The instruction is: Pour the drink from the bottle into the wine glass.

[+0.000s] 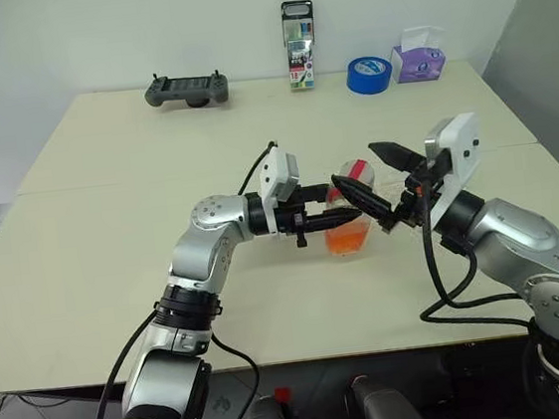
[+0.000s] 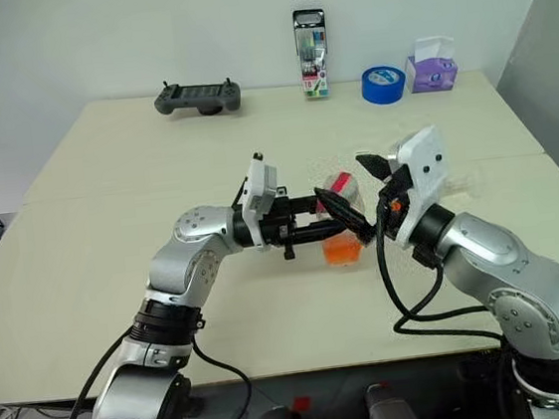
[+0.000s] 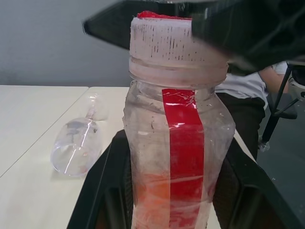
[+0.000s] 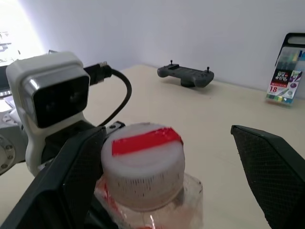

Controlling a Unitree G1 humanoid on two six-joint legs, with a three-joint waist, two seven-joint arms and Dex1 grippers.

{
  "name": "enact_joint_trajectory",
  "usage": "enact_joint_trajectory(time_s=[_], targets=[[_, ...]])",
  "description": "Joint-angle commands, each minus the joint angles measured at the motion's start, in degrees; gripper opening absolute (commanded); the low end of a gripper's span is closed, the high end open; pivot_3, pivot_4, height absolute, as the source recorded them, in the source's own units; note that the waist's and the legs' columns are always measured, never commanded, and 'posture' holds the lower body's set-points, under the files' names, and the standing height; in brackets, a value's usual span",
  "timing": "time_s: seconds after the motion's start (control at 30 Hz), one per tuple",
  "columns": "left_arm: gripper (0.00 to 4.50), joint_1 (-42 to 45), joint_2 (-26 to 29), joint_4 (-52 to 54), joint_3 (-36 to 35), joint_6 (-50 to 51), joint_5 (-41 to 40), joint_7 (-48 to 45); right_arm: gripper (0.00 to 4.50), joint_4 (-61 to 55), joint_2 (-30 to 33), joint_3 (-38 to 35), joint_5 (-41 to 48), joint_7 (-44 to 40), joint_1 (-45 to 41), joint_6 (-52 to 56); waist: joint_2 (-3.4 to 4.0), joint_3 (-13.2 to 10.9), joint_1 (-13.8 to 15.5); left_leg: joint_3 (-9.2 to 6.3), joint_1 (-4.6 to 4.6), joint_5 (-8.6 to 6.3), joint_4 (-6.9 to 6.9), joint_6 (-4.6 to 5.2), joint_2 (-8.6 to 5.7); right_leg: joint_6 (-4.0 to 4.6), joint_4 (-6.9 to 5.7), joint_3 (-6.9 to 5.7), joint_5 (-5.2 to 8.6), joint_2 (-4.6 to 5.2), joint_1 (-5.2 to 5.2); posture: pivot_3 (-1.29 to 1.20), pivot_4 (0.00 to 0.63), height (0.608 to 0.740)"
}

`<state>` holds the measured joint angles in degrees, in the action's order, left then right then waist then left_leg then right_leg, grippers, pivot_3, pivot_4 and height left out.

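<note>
In the left eye view, the left gripper (image 1: 333,221) was clamped on the bottle (image 1: 349,212), held upright above the bench (image 1: 109,207) with the drink (image 1: 347,239) in its lower part. The right gripper (image 1: 389,186) stood wide open around the cap (image 1: 354,171).

In the left wrist view, the wine glass (image 3: 78,143) lay on its side on the bench, well apart from the bottle.

In the right wrist view, one black finger (image 4: 71,176) touched the cap; the other stood clear.
</note>
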<state>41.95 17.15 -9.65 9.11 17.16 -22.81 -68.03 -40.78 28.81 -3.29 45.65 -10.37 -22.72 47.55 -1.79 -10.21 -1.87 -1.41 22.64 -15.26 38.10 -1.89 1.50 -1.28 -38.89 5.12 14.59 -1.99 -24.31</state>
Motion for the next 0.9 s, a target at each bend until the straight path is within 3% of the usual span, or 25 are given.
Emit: enact_joint_trajectory(time_s=[0.03, 0.43, 0.9], targets=[[1.77, 1.54, -0.31, 1.19, -1.43, -0.5, -1.16, 0.47, 4.47, -2.3, 1.15, -1.83, -0.87, -1.42, 1.33, -1.77, 0.0, 0.0, -0.01, 0.0, -0.01, 0.0, 0.0, 0.0, 0.0, 0.0, -0.01, 0.0, 0.0, -0.01, 0.0, 0.0, 0.15, 0.74], [1.77, 1.27, -0.46, 0.9, -1.33, -0.92, -1.14, 0.66, 4.47, -1.23, 3.59, -12.06, 4.86, -0.31, 3.83, -0.56, 0.0, 0.0, 0.02, 0.0, 0.0, 0.0, 0.0, 0.0, -0.02, 0.0, 0.0, 0.0, 0.0, -0.01, 0.0, 0.0, 0.15, 0.74], [1.77, 1.85, -0.5, 0.19, -1.32, -1.32, -0.66, 0.08, 4.47, -4.28, 7.33, -11.28, 15.07, -0.46, 3.94, 1.77, 0.0, 0.0, 0.01, 0.01, -0.01, 0.0, -0.01, 0.0, -0.05, 0.0, 0.0, 0.01, 0.0, -0.04, 0.01, 0.0, 0.15, 0.74]])
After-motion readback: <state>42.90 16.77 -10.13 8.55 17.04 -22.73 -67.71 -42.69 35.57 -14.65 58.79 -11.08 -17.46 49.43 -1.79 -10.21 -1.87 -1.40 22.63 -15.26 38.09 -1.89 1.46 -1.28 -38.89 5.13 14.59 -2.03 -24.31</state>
